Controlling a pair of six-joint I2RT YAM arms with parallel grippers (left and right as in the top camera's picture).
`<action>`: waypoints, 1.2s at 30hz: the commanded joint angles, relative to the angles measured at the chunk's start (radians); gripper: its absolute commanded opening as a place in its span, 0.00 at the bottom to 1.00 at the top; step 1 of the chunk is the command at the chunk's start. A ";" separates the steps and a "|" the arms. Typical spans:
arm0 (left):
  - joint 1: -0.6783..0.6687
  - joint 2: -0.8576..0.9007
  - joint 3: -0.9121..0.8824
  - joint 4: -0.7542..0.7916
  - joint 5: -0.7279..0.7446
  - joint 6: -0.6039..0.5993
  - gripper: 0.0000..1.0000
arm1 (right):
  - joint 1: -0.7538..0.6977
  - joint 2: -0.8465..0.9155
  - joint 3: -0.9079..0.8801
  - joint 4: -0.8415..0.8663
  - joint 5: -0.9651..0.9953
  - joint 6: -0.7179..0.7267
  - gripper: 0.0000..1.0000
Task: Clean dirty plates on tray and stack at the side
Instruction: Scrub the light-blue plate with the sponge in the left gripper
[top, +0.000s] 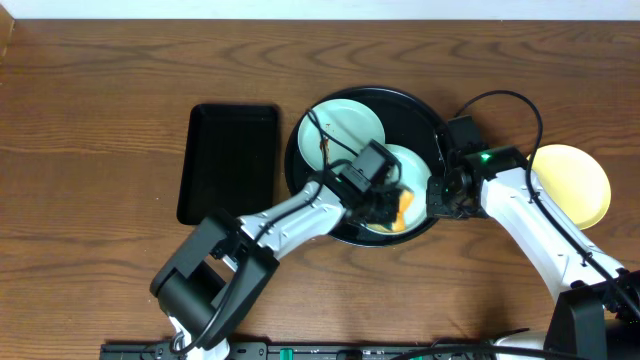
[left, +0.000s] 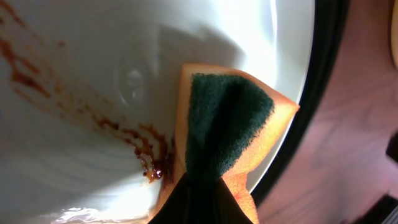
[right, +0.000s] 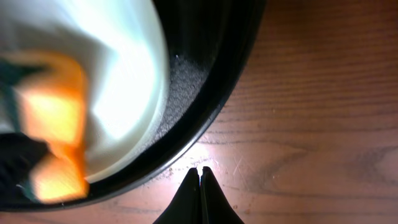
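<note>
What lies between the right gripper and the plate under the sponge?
Right wrist view: the tray, with its black raised rim and a strip of its floor, lies between the right gripper and the plate.

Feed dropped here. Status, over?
Left gripper shut on sponge, on smeared plate. Right gripper shut beside tray rim. Yellow plate off tray. Nothing blocking.

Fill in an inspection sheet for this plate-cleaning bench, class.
Surface: wooden table.
Job's things: rear mint plate and sauce-smeared front mint plate in round tray; yellow plate on table, right of it.
Clutter: rectangular tray, left.
Grippers: left gripper shut on sponge on front mint plate; right gripper shut, empty, beside tray rim.
Cables: black loops over both arms.
Surroundings: nothing seen.
</note>
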 joint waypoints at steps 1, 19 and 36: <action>0.031 -0.009 -0.003 0.010 -0.037 0.018 0.08 | 0.009 0.003 0.000 -0.017 0.003 -0.023 0.01; 0.034 -0.048 -0.003 -0.087 -0.037 0.041 0.07 | 0.009 0.047 -0.002 0.326 -0.044 -0.080 0.01; 0.037 -0.048 -0.003 -0.096 -0.058 0.040 0.07 | 0.008 0.360 -0.002 0.372 -0.259 -0.159 0.01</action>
